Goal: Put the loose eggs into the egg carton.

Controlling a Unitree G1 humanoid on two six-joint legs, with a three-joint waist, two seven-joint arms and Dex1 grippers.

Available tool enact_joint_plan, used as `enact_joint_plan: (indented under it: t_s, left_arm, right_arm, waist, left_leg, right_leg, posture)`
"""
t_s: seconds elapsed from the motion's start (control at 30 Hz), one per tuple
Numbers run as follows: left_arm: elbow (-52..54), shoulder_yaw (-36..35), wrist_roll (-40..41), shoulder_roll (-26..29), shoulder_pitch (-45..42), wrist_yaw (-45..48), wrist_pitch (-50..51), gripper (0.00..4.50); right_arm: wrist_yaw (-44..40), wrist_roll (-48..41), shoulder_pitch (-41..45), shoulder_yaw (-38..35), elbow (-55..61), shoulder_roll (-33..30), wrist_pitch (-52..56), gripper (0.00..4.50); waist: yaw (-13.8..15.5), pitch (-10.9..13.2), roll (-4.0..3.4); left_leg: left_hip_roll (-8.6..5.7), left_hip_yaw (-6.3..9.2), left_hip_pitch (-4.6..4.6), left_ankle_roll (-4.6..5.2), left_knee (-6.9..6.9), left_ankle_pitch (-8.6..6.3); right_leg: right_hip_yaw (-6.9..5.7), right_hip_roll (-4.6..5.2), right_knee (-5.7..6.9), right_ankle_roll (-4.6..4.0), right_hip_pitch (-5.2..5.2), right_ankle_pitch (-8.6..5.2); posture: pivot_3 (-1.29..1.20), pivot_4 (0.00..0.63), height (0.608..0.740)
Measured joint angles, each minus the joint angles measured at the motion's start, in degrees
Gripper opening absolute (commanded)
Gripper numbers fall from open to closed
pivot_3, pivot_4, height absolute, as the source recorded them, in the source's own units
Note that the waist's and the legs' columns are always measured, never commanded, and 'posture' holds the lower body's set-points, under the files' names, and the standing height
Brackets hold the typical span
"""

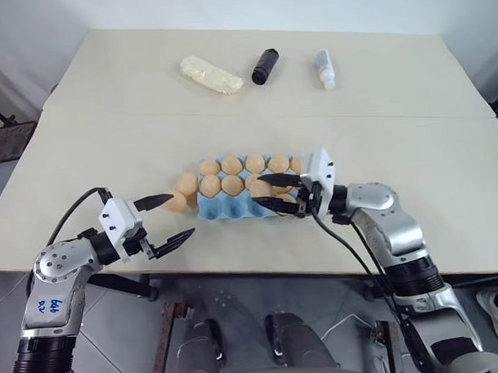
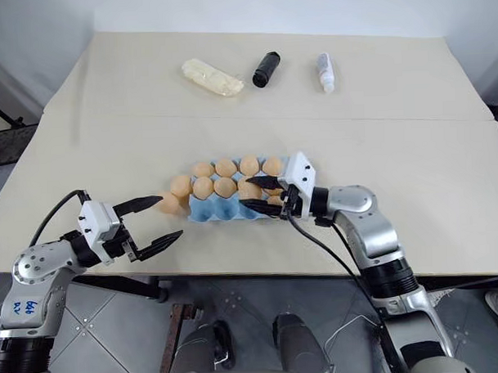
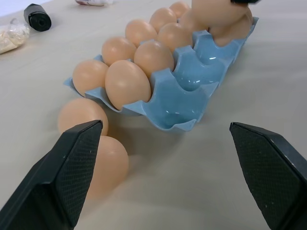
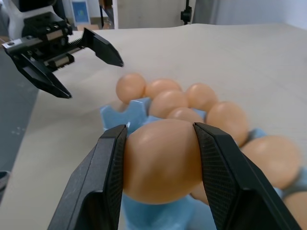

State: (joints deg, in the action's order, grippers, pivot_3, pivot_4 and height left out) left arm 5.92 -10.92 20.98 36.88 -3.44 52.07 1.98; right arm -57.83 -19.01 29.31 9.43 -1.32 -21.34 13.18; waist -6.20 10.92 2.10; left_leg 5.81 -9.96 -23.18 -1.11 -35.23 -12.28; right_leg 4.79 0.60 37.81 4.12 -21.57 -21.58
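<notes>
The light blue egg carton [image 1: 226, 208] lies mid-table with several tan eggs in its far and middle rows; the front cups [image 3: 192, 84] toward its left end are bare. Two loose eggs [image 1: 186, 185] [image 1: 176, 202] rest on the table beside the carton's left end. My left gripper [image 1: 182, 214] stands open just in front of them, holding nothing. Above the right part of the carton, my right gripper [image 1: 259, 190] points left and is shut on an egg [image 4: 160, 160].
At the far side of the table lie a pale yellow lumpy oblong [image 1: 211, 74], a black cylinder [image 1: 264, 66] and a small white bottle [image 1: 324, 68]. The table's front edge [image 1: 260, 274] runs just in front of both grippers.
</notes>
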Motion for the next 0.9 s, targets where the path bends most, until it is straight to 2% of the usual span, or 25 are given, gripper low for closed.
enact_joint_plan:
  t_s: [0.03,0.2,0.3,0.53,0.7,0.9]
  left_arm:
    - [0.1,0.0,0.0,0.0,0.1,0.0,0.1,4.5]
    - [0.6,-0.7,0.1,0.1,1.9,-0.3,0.9,4.5]
    - [0.6,-2.5,0.1,0.4,2.3,-0.7,1.0,4.5]
    - [0.3,-9.1,1.7,1.5,8.7,-1.2,1.7,4.5]
    - [-2.1,-13.9,2.4,2.0,11.3,-2.1,2.3,4.5]
    - [-2.3,-12.2,2.7,0.4,7.6,-3.9,3.5,4.5]
  right_arm:
    - [0.0,0.1,-0.1,0.2,-0.2,0.0,0.4,2.78]
    - [-1.5,-0.1,-0.7,-0.8,0.4,-3.9,0.8,4.48]
    - [-3.2,-0.8,-2.3,-4.0,1.6,-8.3,0.1,4.48]
    - [-6.0,-4.1,-15.5,-12.6,6.6,-16.0,-1.2,4.48]
    - [-5.5,-3.8,-20.3,-15.6,6.4,-17.2,-4.4,4.48]
    - [-4.0,-2.7,-20.7,-16.0,5.7,-17.1,-7.1,4.48]
  waist:
    - [0.0,0.0,0.0]
    - [-0.1,0.0,0.0]
    - [0.0,0.0,0.01]
    - [0.1,0.0,0.02]
    - [-0.2,0.0,0.03]
    - [0.1,0.0,0.04]
  left_leg:
    - [0.0,0.0,0.0,0.0,0.0,0.0]
    - [0.0,0.0,0.0,0.0,0.02,-0.02]
    - [0.0,0.02,0.01,0.0,0.04,-0.05]
    - [0.06,0.0,-0.01,0.04,0.1,-0.24]
    - [0.03,0.01,0.04,0.13,0.08,-0.37]
    - [-0.03,0.03,0.04,0.12,0.07,-0.37]
  right_leg:
    - [0.0,0.0,0.0,0.0,0.0,0.0]
    - [0.01,0.01,-0.01,-0.01,-0.01,0.0]
    - [0.0,0.02,-0.05,-0.04,0.01,-0.02]
    - [0.04,-0.02,-0.28,-0.07,0.05,-0.06]
    - [0.03,0.01,-0.24,-0.08,0.08,-0.02]
    - [-0.02,0.11,-0.24,-0.09,0.11,0.08]
  posture:
    - [0.0,0.15,0.74]
    - [0.0,0.15,0.74]
    - [0.0,0.15,0.74]
    - [0.0,0.15,0.74]
    - [0.0,0.15,0.74]
    - [0.0,0.15,0.74]
